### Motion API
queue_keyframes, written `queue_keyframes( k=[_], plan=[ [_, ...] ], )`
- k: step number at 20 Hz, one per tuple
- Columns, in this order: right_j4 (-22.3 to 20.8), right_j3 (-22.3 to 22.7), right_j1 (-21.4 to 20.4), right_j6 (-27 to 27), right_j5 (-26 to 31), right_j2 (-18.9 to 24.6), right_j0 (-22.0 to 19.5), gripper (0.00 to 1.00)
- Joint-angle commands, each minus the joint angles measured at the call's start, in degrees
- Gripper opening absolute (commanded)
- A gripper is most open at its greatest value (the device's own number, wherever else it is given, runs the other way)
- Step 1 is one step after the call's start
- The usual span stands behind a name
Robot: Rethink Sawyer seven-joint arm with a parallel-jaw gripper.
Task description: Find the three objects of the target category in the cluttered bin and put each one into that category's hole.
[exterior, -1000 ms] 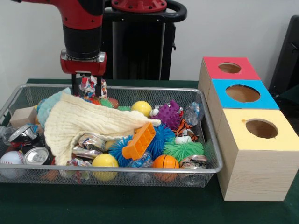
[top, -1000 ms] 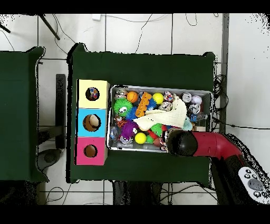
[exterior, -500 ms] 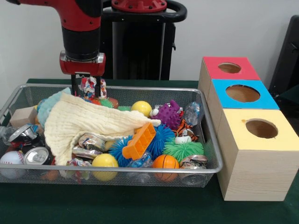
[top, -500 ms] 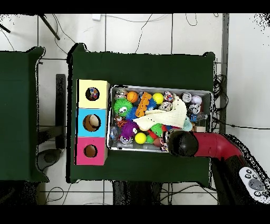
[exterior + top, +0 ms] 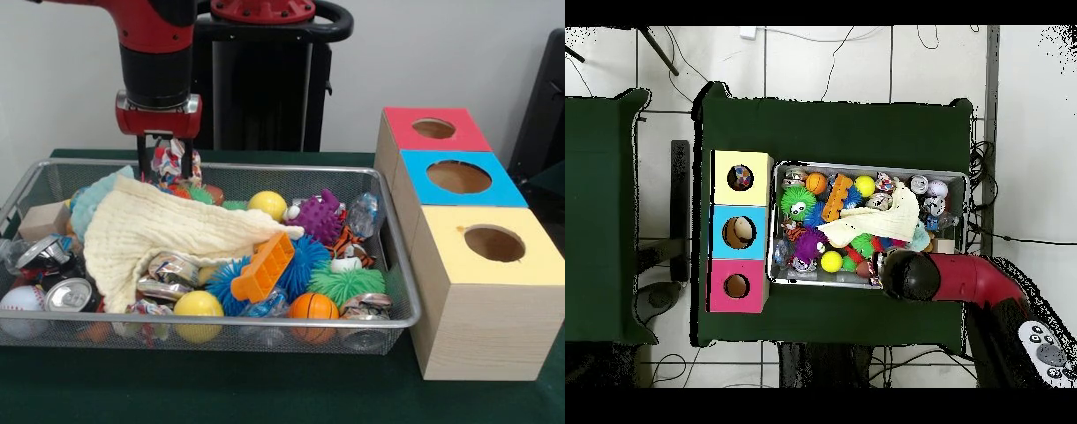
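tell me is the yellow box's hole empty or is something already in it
Not empty. The overhead view shows a small multicoloured thing inside the yellow box's hole; what it is, cannot tell.

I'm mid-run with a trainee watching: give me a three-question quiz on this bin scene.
1. True or false: the gripper is shut on a knotted cloth bundle with red, blue and white patches.
2. Which box top lies nearest the front camera: A red, B blue, C yellow?
3. Fill in: the large cream cloth lies draped inside the silver wire mesh basket, its tip beside the orange ridged plastic ______.

Key:
1. True
2. C, the pale wooden box with a yellow top
3. block
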Motion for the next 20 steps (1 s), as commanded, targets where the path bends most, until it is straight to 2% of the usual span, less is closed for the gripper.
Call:
queue_keyframes(
  k=[1,4,20],
  plan=[
    [-0.90,4.46,-2.96,-1.78,1.41,1.30,-0.89,1.00],
    [-0.21,5.11,-3.66,-1.74,1.94,1.72,-0.88,1.00],
    [-4.29,2.69,3.56,1.64,-4.58,-0.51,0.81,1.00]
  ],
)
